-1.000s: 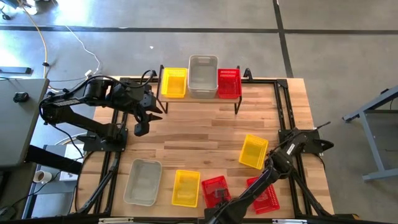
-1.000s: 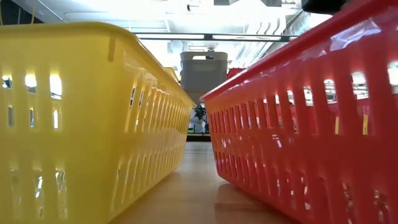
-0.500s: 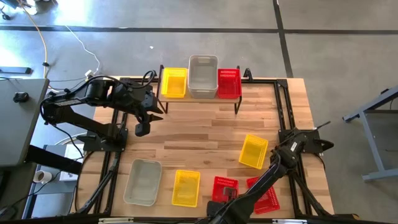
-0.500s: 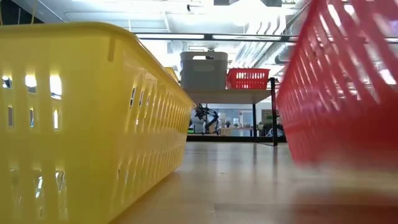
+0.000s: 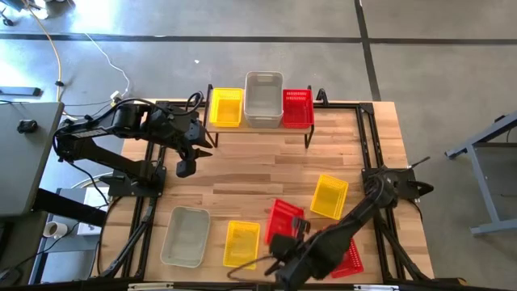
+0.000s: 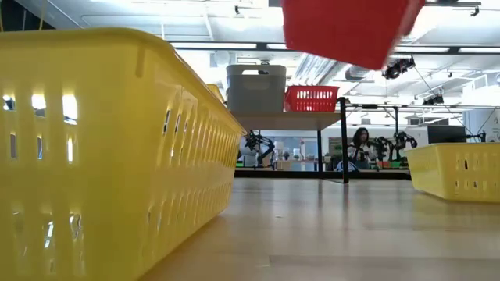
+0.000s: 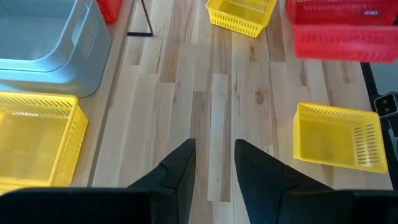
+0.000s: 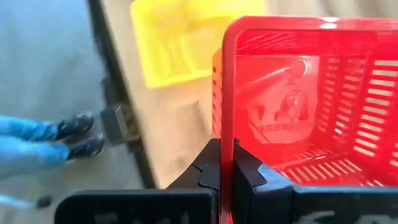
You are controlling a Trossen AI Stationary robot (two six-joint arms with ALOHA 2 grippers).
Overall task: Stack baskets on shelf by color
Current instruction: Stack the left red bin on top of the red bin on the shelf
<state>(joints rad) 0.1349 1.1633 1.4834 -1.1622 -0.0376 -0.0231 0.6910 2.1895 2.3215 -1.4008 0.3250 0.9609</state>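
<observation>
The shelf at the table's far edge carries a yellow basket, a grey one and a red one, each resting on its bottom. My right gripper is shut on a red basket near the table's front; the low view shows that basket up in the air. On the table lie a grey basket, two yellow ones and another red one, half hidden by my right arm. My left gripper hangs open at the far left, with nothing between its fingers. My right gripper pinches one wall of the red basket at its rim, with one finger inside the basket and one outside. The fingers slant steeply down from the table's near side. The basket is lifted clear of the table, its open side facing up and tilted.
Bare wooden tabletop lies between the shelf and the loose baskets. Black frame rails run along the table's left and right sides. In the low view a yellow basket fills the near left.
My right gripper has risen and gone toward the far edge while rolling at the wrist. The red basket that stood near the front edge has come up with it, lifted clear of the table and turned about. The other baskets have stayed in place.
</observation>
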